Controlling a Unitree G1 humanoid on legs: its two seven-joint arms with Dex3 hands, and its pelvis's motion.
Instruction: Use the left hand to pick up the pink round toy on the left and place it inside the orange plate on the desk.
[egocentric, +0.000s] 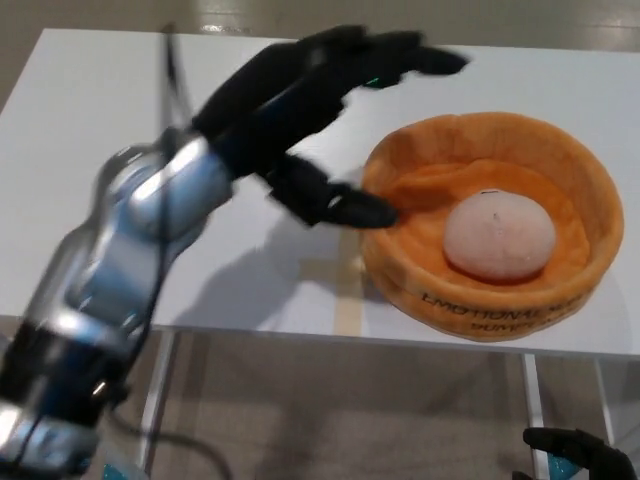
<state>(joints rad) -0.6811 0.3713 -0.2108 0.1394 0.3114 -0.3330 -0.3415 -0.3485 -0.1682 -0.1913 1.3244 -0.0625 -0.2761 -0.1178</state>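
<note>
While the head view was motion-blurred, the pink round toy (499, 236) lay to the right of the left hand (305, 110), resting inside the orange plate (400, 262) and apart from the fingers. That hand appeared spread and empty, its thumb near the plate's rim.

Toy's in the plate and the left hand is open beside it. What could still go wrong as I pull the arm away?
1. The left hand's thumb tip sits right at the plate's near rim; a sideways swing could catch the soft wall and drag or tip the plate.
2. The plate sits close to the desk's front edge, so any nudge toward that edge might send it and the toy off.
</note>
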